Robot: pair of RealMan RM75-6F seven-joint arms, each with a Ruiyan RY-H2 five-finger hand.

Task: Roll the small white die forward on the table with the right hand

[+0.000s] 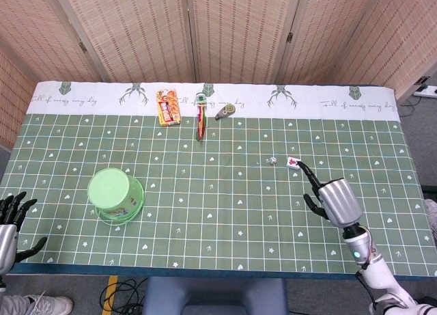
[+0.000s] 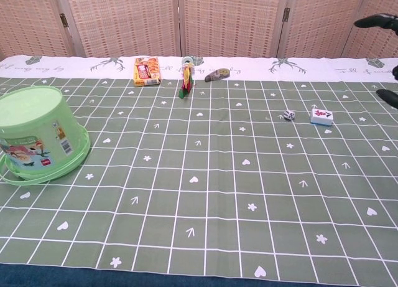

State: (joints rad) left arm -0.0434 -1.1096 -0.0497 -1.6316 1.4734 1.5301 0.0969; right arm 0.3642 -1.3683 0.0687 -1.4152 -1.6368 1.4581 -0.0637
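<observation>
Die (image 2: 288,114) lies free — right robot hand (image 1: 334,199) spread, empty

My right hand (image 1: 336,200) raised above the table's near right, fingers spread, holding nothing, my left hand (image 1: 9,223) low at the left edge, fingers apart

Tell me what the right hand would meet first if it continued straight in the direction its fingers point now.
Probably the tile: the right hand has its fingers aimed up-left at it. The die lies further left. The hand's height is unclear, so it may pass above.
</observation>
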